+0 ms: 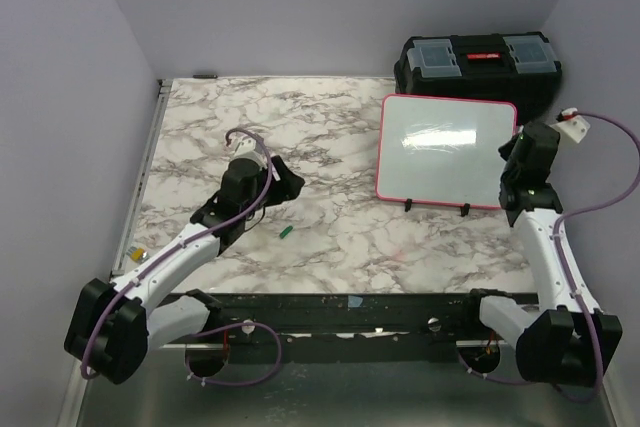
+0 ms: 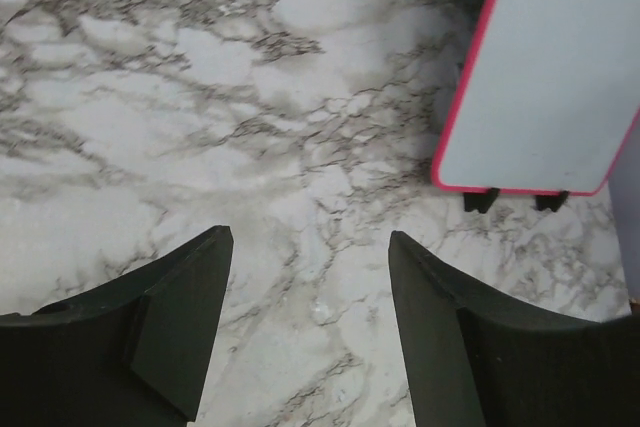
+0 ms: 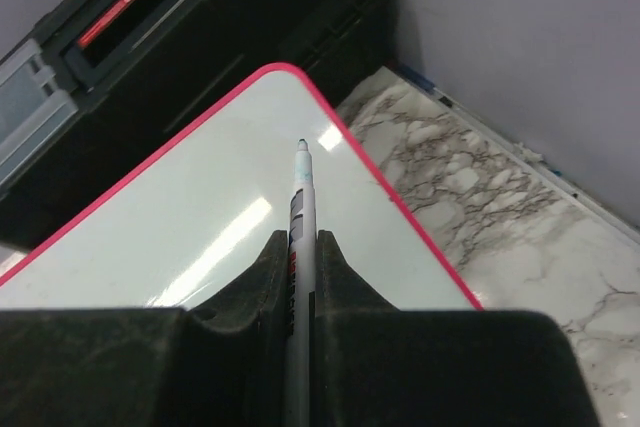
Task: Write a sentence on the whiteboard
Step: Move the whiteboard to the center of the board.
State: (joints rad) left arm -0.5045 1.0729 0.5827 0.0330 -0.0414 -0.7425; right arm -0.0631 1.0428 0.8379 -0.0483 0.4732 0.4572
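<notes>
The whiteboard, glossy white with a pink-red frame, leans against a toolbox at the back right of the marble table. My right gripper hangs over its right edge, shut on a white marker. The marker's uncapped dark tip points at the board near a rounded corner; I cannot tell whether it touches. My left gripper is at mid-table, left of the board. In the left wrist view this gripper stands open over bare marble, with the whiteboard at the upper right.
A black toolbox stands just behind the board, against the back wall. A small green cap lies on the marble near the left arm. Two black clips stick out from the board's near edge. Walls close in on three sides.
</notes>
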